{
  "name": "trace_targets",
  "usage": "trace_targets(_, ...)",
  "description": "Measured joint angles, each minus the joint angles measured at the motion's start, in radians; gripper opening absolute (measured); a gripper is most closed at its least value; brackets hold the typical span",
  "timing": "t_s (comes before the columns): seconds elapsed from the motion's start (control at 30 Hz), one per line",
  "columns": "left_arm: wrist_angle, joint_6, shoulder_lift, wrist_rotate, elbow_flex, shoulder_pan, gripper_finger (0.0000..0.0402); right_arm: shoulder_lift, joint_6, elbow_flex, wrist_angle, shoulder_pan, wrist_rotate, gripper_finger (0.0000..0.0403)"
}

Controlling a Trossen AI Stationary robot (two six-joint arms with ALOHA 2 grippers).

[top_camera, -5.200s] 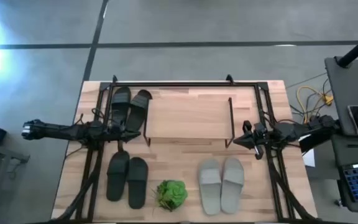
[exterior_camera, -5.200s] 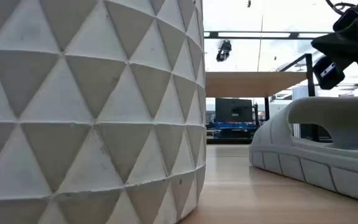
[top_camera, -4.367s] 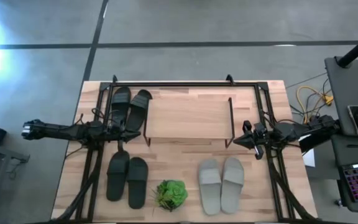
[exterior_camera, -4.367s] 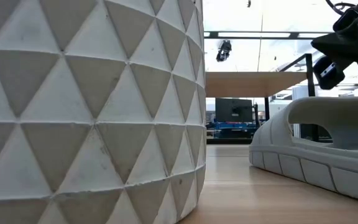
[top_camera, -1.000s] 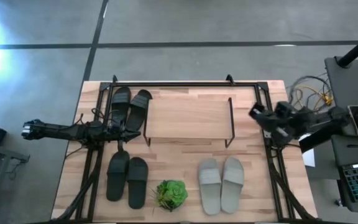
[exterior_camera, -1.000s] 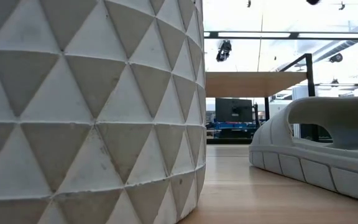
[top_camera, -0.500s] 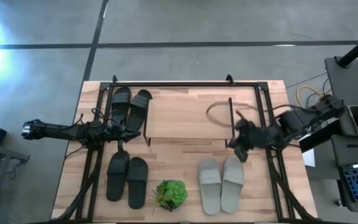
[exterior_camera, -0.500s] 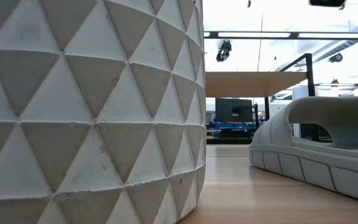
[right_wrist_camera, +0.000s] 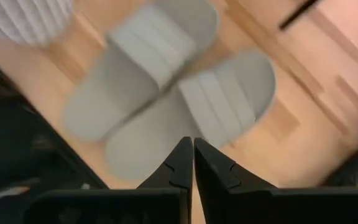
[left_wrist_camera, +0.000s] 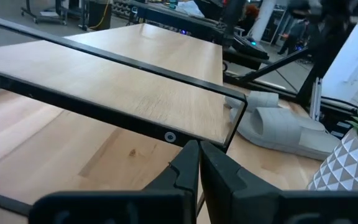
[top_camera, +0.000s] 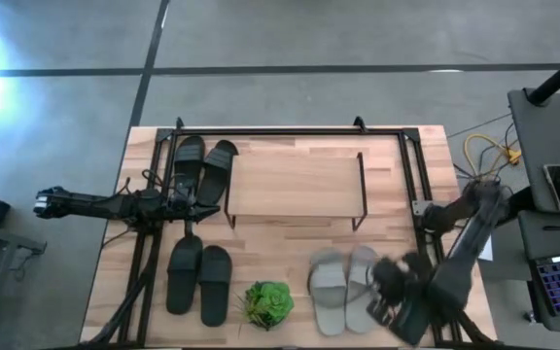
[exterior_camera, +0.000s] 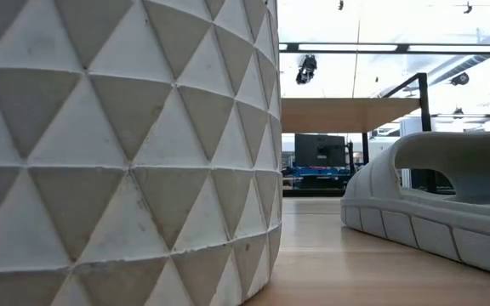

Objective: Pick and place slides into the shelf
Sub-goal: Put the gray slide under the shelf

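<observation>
In the high view, the right gripper is seen high over the grey slides at the desk's near edge, while the left gripper waits beside the shelf. In the right wrist view, the fingers are pressed shut with nothing held. A grasp may be missed if they are not opened. In the left wrist view, that gripper is closed and empty too.

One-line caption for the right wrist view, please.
Right gripper, fingers shut, hangs directly above the pale grey slides, which lie side by side on the wooden table.
</observation>
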Motion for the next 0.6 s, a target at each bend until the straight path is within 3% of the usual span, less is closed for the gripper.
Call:
trace_targets(0.17, 0.009, -0.002, 0.0, 0.0, 0.0, 0.0, 0.0, 0.217, 0.025, 0.058, -0.048, 0.042, -0.062, 0.0009)
trace_targets(0.27, 0.027, -0.002, 0.0, 0.0, 0.0, 0.0, 0.0, 0.303, 0.13, 0.078, -0.047, 0.038, -0.206, 0.0009)
trace_targets(0.43, 0.063, -0.002, 0.002, 0.0, 0.0, 0.0, 0.0, 0.364, 0.201, 0.144, -0.06, 0.066, -0.048, 0.0014)
trace_targets(0.6, 0.082, -0.002, 0.001, 0.0, 0.0, 0.0, 0.0, 0.374, 0.198, 0.117, -0.057, 0.066, -0.14, 0.0062)
